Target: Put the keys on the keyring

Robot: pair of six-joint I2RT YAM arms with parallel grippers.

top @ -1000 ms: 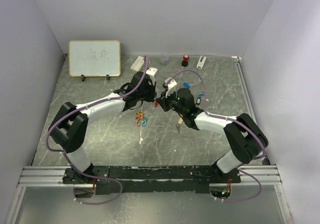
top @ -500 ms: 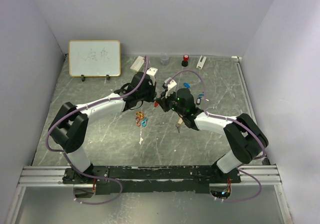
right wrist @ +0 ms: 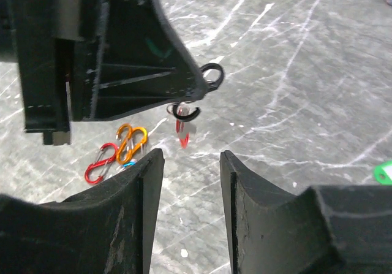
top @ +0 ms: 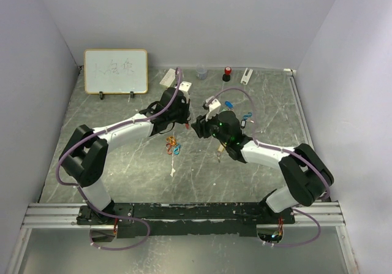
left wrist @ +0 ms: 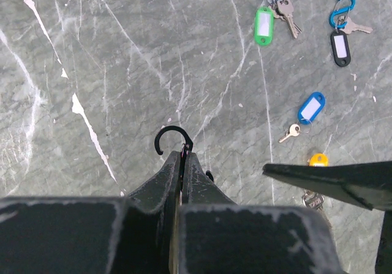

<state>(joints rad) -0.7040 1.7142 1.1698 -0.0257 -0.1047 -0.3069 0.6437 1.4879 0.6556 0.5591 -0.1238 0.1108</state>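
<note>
My left gripper (left wrist: 184, 155) is shut on a black keyring (left wrist: 173, 140), whose hooked end sticks out past the fingertips. In the right wrist view a red-tagged key (right wrist: 184, 131) hangs from the keyring (right wrist: 211, 75) below the left gripper. My right gripper (right wrist: 191, 157) stands open just short of that key, with nothing between its fingers. Loose keys lie on the table: a green-tagged key (left wrist: 263, 26), a blue-tagged key (left wrist: 311, 107), a black-tagged key (left wrist: 340, 47) and a yellow-tagged key (left wrist: 318, 159). From above, the two grippers (top: 185, 122) (top: 197, 127) nearly meet mid-table.
Red and orange carabiner clips (right wrist: 116, 152) lie on the table below the left gripper, also seen from above as the clips (top: 172, 145). A whiteboard (top: 116, 71) stands at the back left. Small items line the back wall, including a red-topped object (top: 226, 73).
My right gripper has opened and drawn back slightly to the right, letting go of the red-tagged key, which now hangs from the keyring. The left gripper stays shut in place.
</note>
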